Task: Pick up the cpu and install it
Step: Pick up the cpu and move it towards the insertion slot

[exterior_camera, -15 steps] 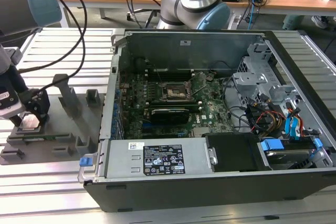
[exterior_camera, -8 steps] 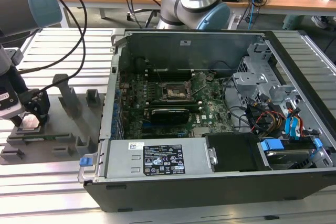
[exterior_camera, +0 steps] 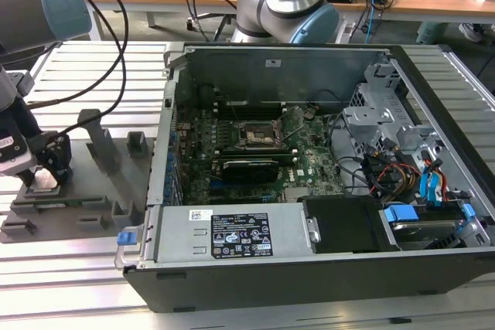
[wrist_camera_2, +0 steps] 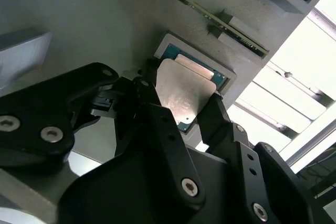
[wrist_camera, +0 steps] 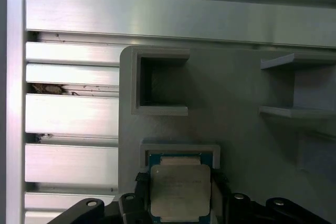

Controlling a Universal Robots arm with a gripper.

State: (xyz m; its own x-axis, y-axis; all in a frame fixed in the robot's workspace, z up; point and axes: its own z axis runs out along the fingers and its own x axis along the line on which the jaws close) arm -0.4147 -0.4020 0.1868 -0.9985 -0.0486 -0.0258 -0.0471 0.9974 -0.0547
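Note:
The cpu [wrist_camera: 180,191], a flat square chip with a silver-grey top, lies in its square recess on the grey plastic tray [wrist_camera: 236,93]. In both wrist views my gripper [wrist_camera_2: 184,100] straddles it, one black finger [wrist_camera_2: 149,95] against each opposite edge, shut on the cpu [wrist_camera_2: 189,87]. In the exterior view the gripper [exterior_camera: 42,174] is low over the tray [exterior_camera: 100,191] at the exterior view's left. The black socket frame [exterior_camera: 257,134] sits on the green motherboard inside the open computer case, well off toward the exterior view's right.
Upright grey blocks [exterior_camera: 97,141] rise from the tray beside the gripper. The case wall [exterior_camera: 166,144] stands between tray and motherboard. Cables and drive bays [exterior_camera: 402,168] fill the case's right part. A second arm's base [exterior_camera: 286,5] stands behind the case. The table is ribbed aluminium [wrist_camera: 73,124].

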